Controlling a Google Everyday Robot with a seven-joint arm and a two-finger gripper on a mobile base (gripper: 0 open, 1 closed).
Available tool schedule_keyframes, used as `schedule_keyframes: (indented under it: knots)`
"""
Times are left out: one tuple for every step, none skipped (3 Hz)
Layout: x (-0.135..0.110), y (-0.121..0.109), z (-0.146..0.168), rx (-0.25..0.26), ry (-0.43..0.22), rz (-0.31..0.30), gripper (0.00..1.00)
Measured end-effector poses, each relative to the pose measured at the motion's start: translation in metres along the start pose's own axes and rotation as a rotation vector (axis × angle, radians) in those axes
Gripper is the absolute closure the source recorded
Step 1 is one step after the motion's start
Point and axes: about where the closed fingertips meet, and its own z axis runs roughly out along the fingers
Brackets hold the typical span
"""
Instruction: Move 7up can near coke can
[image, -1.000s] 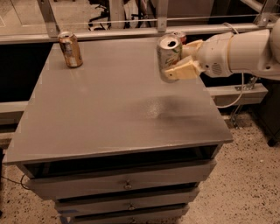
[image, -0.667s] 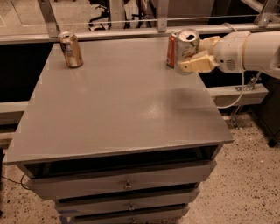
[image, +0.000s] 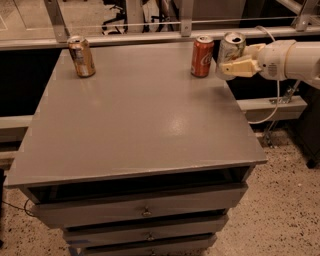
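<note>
Just one camera here, up high in front of the grey table (image: 150, 130), looking down at a slant toward the railing (image: 150, 37) at the back. It's pretty close: the tabletop fills most of the frame, with the drawers (image: 145, 212) along the bottom. The gripper (image: 231, 64) is at the far right corner, clamped on the 7up can (image: 230, 47).

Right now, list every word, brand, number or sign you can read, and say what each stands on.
No text can be quoted as it reads.
Coke can: white script on red, too blurred to read.
7up can, held by the gripper at the right rear edge of the table, just right of the coke can: lettering too blurred to read.
Brownish orange-gold can, left rear corner: label too blurred to read.
</note>
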Motion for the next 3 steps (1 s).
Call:
schedule_keyframes:
  knots:
    - [0.022,-0.022,0.014,0.014,-0.002,0.061,1.0]
    - [0.035,-0.032,0.035,-0.003,-0.019,0.099,1.0]
    - [0.039,-0.033,0.064,-0.047,-0.04,0.12,1.0]
